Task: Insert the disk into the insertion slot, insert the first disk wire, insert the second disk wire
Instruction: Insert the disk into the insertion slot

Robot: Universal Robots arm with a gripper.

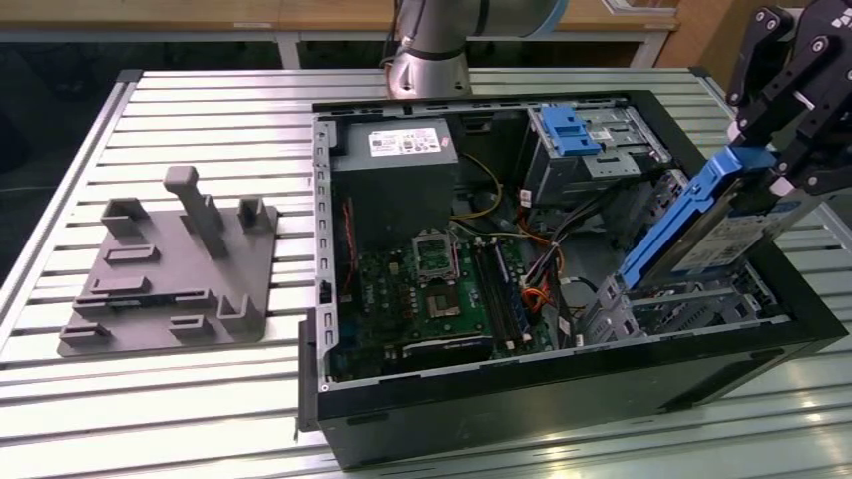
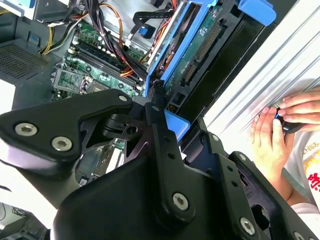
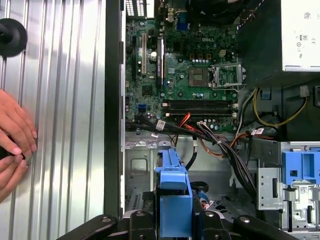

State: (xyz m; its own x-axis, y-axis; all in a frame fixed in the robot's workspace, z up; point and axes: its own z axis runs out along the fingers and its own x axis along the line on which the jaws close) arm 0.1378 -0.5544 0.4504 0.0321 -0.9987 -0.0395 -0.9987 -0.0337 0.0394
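At the exterior view's left, a grey fixture plate (image 1: 167, 269) lies on the slatted table (image 1: 200, 399), well apart from the work. The open black case (image 1: 560, 384) comes next, with the board (image 1: 426, 289) flat in its floor and the tall cage (image 1: 580, 135) with the blue latch at the far side.

Right of the board, a loose run of cables (image 1: 560, 259) hangs just beside the disk (image 1: 689, 222). The disk stands steeply tilted. Its long axis runs from its low end, near the cables, up and to the right to its high end in the gripper (image 1: 776, 165). The gripper is clamped on that high end, with the blue carrier pinched between the fingers (image 3: 137, 220), as both wrist views show.

The slot (image 1: 705, 299) lies below and to the left of the gripper, under the disk's low end. I cannot tell whether that end touches the metal yet. Room is tight, I judge, with cables on the left and the case's right wall close by. Only the space above the slot is open.

A person's hands (image 3: 12, 132) rest on the table just outside the wall beside the slot.
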